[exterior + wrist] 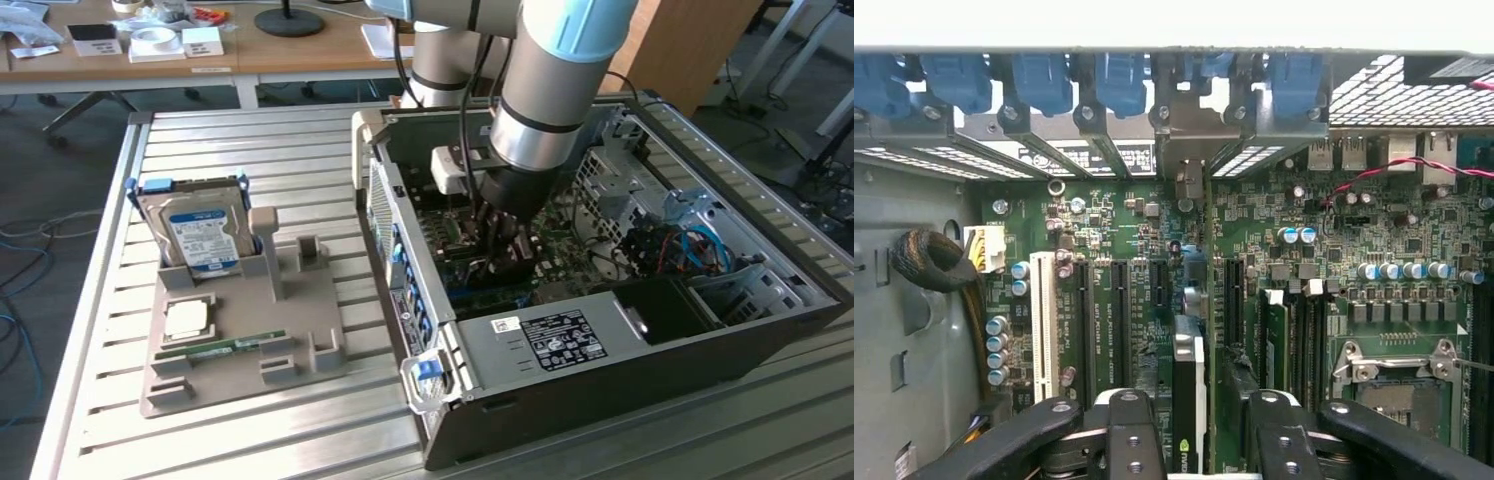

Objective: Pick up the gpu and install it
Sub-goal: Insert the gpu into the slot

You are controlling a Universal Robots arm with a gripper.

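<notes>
exterior view: the robot arm reaches down into the open computer case, gripper low over the motherboard. wrist view: the gpu stands on edge in a slot, between the parted fingers, seemingly not gripped. the install step looks nearly finished.

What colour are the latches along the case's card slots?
Blue; the latches show best in the wrist view.
</notes>
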